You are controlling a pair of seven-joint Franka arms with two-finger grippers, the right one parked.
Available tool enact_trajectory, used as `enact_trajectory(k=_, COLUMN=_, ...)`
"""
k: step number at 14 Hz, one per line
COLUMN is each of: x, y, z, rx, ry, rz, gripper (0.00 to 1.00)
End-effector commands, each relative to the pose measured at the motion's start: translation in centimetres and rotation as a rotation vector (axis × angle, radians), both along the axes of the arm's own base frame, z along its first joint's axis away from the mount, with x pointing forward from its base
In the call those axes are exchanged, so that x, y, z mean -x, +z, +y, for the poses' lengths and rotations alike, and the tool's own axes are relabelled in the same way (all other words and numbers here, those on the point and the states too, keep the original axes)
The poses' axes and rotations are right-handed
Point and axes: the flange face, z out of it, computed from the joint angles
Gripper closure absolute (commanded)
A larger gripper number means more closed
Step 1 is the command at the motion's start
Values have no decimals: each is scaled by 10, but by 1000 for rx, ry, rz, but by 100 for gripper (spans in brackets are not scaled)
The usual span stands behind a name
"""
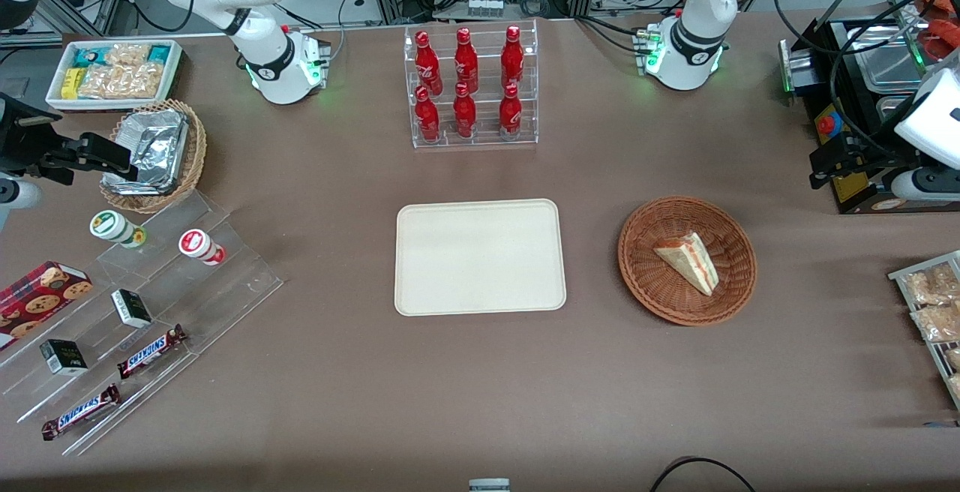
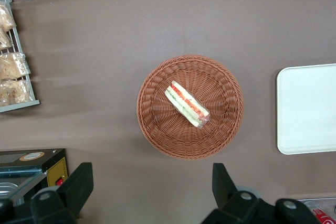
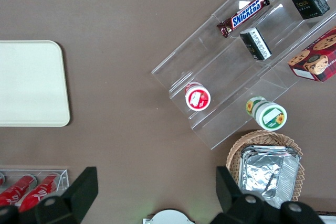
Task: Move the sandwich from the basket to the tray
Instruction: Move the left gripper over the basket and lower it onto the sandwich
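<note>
The sandwich (image 1: 688, 261), a pale wedge with red and green layers in clear wrap, lies in the round reddish-brown wicker basket (image 1: 637, 252). The cream tray (image 1: 480, 257) lies bare beside the basket, toward the parked arm's end. My left gripper (image 1: 825, 162) hangs high above the table toward the working arm's end, apart from the basket. In the left wrist view the gripper (image 2: 151, 184) is open wide and empty, with the sandwich (image 2: 186, 104), the basket (image 2: 152, 124) and the tray's edge (image 2: 307, 109) below. The tray also shows in the right wrist view (image 3: 31, 83).
A clear rack of red bottles (image 1: 469, 87) stands farther from the camera than the tray. A black appliance (image 1: 862, 102) and a wire rack of bagged snacks (image 1: 934, 312) sit at the working arm's end. An acrylic stepped display (image 1: 135, 312) and a tan foil basket (image 1: 154, 154) sit at the parked arm's end.
</note>
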Motion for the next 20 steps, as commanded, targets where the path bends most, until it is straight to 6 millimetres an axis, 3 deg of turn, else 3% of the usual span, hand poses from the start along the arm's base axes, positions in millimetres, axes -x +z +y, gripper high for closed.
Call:
enact_trajectory(k=1, x=-1, y=-3, z=-4, rx=-17, ry=-12, rz=27, gripper=0)
enact_trajectory(k=6, x=-14, y=-38, z=-2, rx=-17, ry=13, rz=88, gripper=0)
enact_trajectory(k=10, x=-24, y=-101, z=-7, rx=-15, ry=129, rz=70, gripper=0)
enact_trajectory(k=14, x=-16, y=-161, z=-21, rx=6, ry=311, rz=-25, gripper=0)
enact_trajectory(k=16, x=-9, y=-189, z=-38, rx=24, ry=460, rz=-51, gripper=0)
enact_trajectory(k=20, x=6, y=-235, z=-63, rx=63, ry=663, rz=-90, gripper=0)
